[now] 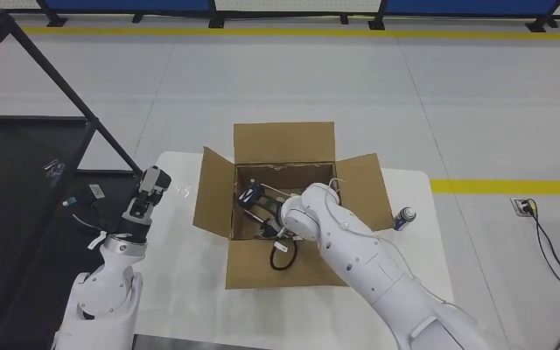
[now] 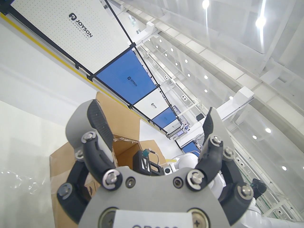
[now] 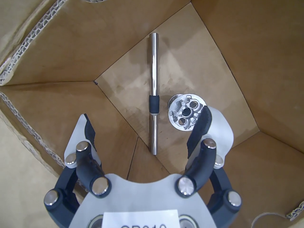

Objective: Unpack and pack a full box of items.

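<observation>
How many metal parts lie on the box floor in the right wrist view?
2: a long rod, lying flat; a round disc beside it, partly behind the right gripper. Others may be hidden.

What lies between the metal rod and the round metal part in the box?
Nothing; the right wrist view shows bare box floor between metal rod and round metal part.

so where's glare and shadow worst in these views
left wrist view: bright round ceiling lamps flare into streaks; right wrist view: the long polished steel rod carries highlights, with grey shadows round it on the floor of the open brown cardboard box; top view: that box's inside is dimmer than its flaps.
</observation>
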